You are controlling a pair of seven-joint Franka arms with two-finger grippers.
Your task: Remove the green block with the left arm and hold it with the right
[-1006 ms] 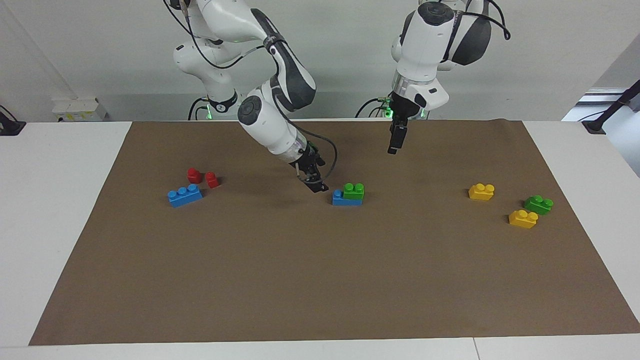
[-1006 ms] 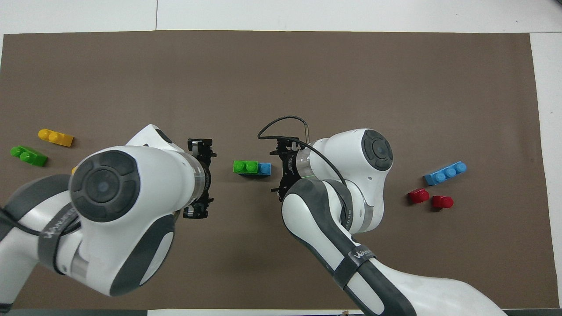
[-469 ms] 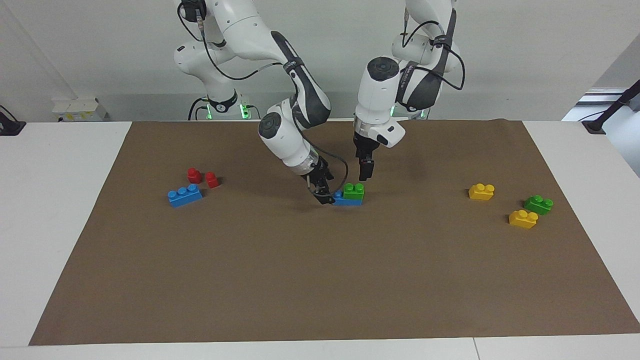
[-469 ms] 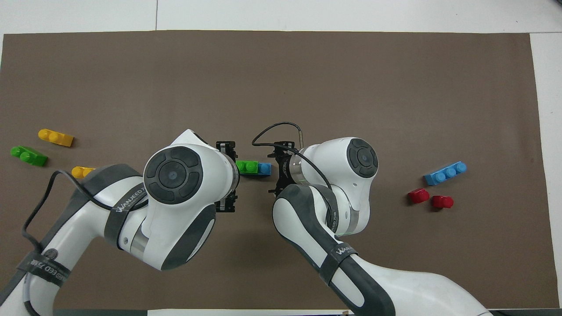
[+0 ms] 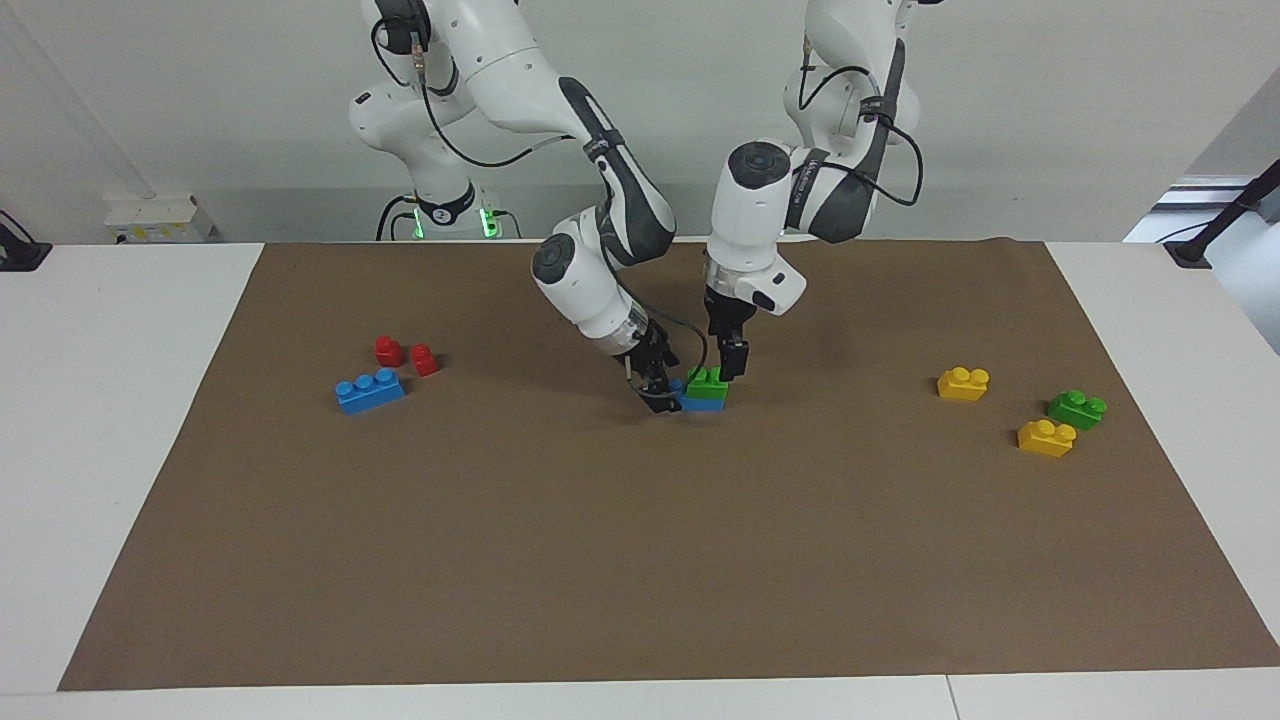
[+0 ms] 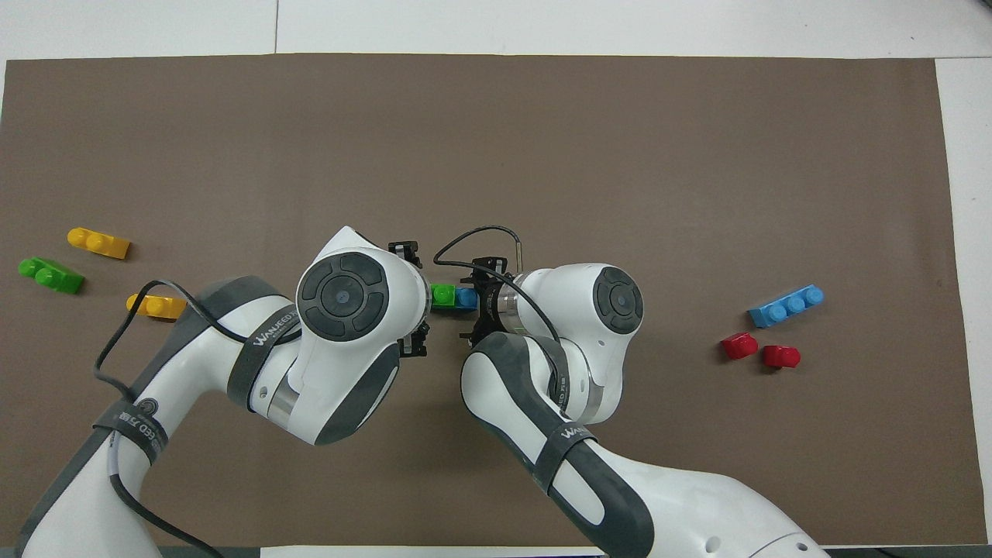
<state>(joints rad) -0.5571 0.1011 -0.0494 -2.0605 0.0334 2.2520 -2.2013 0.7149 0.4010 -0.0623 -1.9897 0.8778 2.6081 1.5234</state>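
The green block sits on top of a blue brick near the middle of the brown mat, somewhat closer to the robots' edge than to the opposite edge.

The left gripper hangs directly at the green block, its fingertips well above the studs at the end facing the left arm's end of the table. Its fingers are spread wide open, but whether they touch the block cannot be told.

The right gripper is down at the mat, tilted, at the blue brick's exposed end. Its fingers are wide open too, and any grip cannot be told either.

In the overhead view both wrists crowd over the stack, leaving only a strip of green block and blue brick visible between them.
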